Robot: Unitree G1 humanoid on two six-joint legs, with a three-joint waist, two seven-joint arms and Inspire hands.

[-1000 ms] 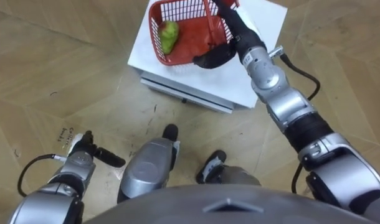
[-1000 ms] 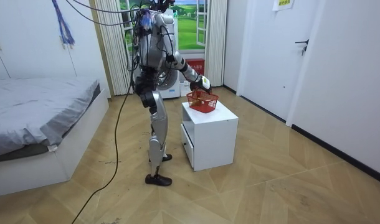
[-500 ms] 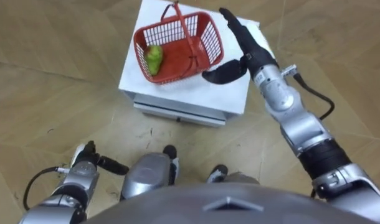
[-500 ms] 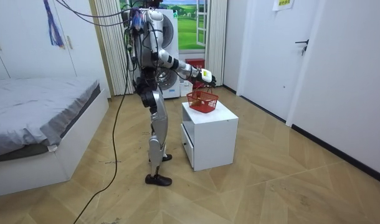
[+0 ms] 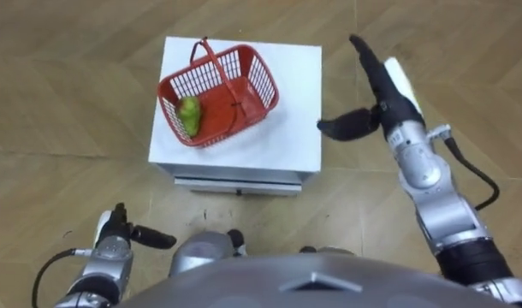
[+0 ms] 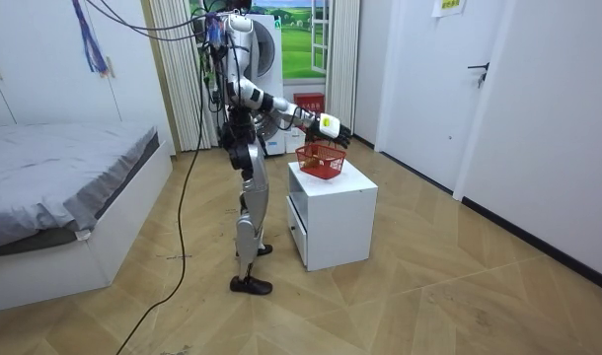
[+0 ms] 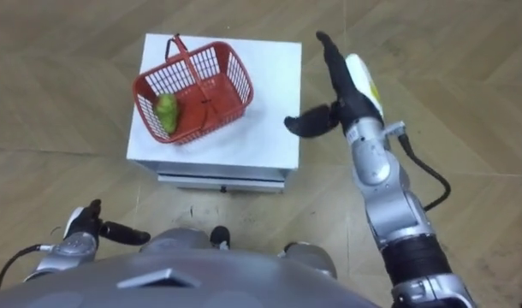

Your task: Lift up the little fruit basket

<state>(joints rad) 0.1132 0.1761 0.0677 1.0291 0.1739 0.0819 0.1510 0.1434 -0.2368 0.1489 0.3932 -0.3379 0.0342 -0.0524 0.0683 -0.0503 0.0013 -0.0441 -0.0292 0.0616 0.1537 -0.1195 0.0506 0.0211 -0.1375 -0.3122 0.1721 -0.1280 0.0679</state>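
White cabinet (image 5: 292, 107) under red fruit basket (image 5: 263, 84)

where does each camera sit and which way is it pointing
Left eye view: on the head, looking down at the red basket on the white cabinet; open right hand at right, left hand low left.
Right eye view: beside it, same scene and hands.
Room view: across the room, whole robot standing at the cabinet.
All share basket and cabinet.

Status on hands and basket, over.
Right hand open, right of basket, not touching. Left hand low, idle. Basket on cabinet, fruit inside. Nothing in the way.
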